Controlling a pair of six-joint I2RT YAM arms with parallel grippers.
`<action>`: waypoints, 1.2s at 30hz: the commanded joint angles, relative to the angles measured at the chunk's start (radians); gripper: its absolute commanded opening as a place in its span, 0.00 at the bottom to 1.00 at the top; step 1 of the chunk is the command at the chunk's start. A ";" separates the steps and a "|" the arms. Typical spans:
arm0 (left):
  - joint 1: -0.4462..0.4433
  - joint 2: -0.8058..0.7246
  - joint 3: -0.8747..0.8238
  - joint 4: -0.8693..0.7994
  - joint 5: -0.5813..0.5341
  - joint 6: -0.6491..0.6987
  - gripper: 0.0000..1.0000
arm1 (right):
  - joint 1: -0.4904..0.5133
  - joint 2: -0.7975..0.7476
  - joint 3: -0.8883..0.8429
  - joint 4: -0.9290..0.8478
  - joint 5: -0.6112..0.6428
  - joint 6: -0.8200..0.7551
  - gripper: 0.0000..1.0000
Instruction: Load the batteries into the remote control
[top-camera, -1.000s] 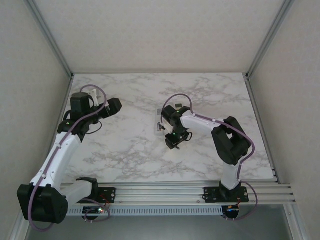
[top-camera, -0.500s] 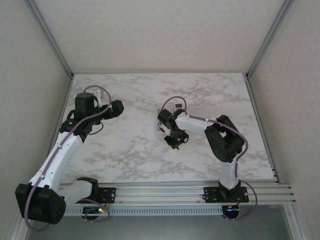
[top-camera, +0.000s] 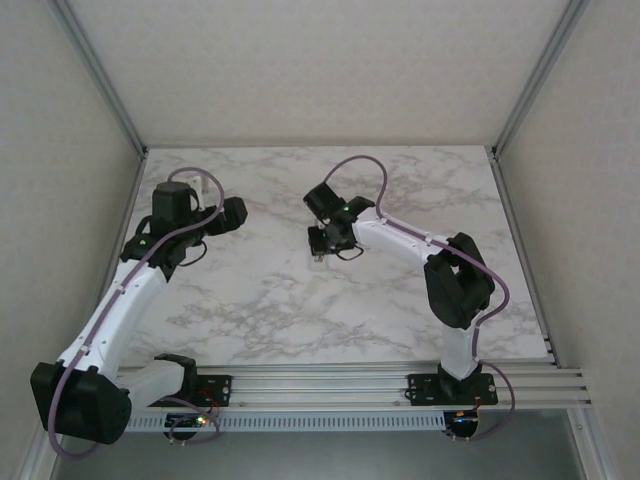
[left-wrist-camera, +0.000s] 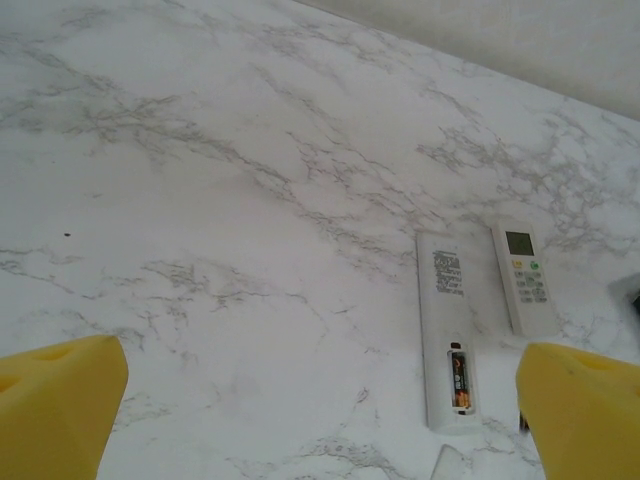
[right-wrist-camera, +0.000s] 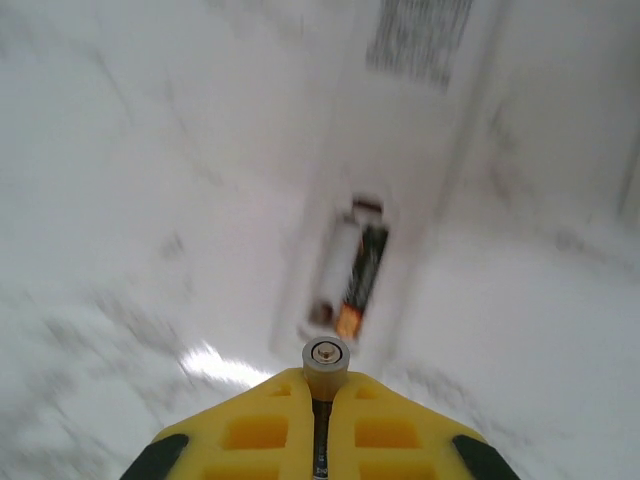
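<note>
A white remote control lies face down on the marble table with its battery bay uncovered. One of the batteries, dark with an orange end, lies in the bay's right slot; the left slot looks bare. My right gripper is shut on a second battery, whose metal end pokes out between the yellow fingers just above the near end of the bay. In the top view the right gripper hovers over the remote and hides most of it. My left gripper stands wide open and holds nothing, off to the left.
A second, smaller remote lies face up just right of the first one. A small pale flat piece rests on the table near the open remote's end. Grey walls and metal rails border the table.
My right gripper closed on a battery, lifted it off the table and swung back and left to hang over the remote's bay. The left arm hardly moved.
</note>
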 joint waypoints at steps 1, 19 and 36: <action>-0.027 0.010 0.042 -0.012 -0.017 0.032 1.00 | -0.003 0.046 0.034 0.042 0.126 0.178 0.08; -0.054 0.030 0.046 -0.033 -0.041 0.058 1.00 | 0.011 0.186 0.056 0.090 0.088 0.217 0.12; -0.055 0.030 0.025 -0.021 -0.045 0.049 1.00 | 0.032 0.182 0.060 0.023 0.089 0.244 0.21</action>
